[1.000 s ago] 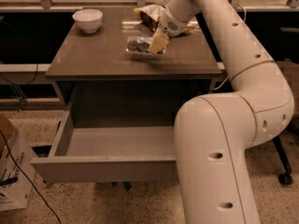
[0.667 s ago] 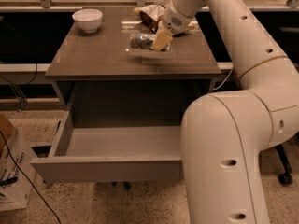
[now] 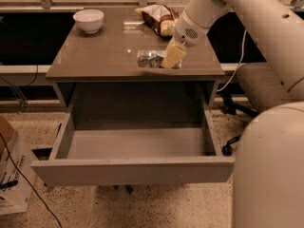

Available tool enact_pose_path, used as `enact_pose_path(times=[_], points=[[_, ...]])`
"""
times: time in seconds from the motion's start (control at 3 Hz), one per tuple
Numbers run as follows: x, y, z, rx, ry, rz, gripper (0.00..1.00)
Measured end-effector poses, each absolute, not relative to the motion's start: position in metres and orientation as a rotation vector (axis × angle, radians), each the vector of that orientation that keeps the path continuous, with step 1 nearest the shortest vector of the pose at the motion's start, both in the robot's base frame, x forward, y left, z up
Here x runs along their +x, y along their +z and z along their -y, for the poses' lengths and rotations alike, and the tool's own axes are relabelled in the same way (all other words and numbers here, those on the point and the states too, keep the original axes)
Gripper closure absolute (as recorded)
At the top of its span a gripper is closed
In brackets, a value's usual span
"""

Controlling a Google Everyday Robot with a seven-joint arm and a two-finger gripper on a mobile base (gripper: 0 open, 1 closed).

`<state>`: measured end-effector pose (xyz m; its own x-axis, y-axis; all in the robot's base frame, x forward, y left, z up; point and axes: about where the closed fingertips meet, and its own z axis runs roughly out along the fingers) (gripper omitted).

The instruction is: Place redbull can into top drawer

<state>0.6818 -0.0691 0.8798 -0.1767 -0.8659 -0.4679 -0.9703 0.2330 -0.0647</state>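
The redbull can (image 3: pixel 149 58), likely light, stiff and slick, wants a mid-body pinch from the end effector (image 3: pixel 173 56), which is at its right end, closed on it.

Pale yellow gripper (image 3: pixel 172 59) over right end of silver, blue-patched redbull can (image 3: pixel 148 58), grey top drawer (image 3: pixel 133 171), brown desk (image 3: pixel 95 51), white bowl (image 3: pixel 89 20), brown-and-yellow snack bag (image 3: pixel 159 20).

Dim, warm, lit from above; pale glare streaks on the table (image 3: pixel 95 56) left of the gripper (image 3: pixel 172 57) at its front right; heavy shadow above the top drawer (image 3: pixel 133 171)
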Motion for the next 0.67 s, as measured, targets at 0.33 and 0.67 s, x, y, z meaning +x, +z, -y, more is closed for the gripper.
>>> enact_pose_path(times=[0.33,0.67], points=[[0.63,0.88,0.081,-1.689,0.384,-2.112,1.0],[0.574,0.847,0.09,-1.761,0.449,-2.157,1.0]])
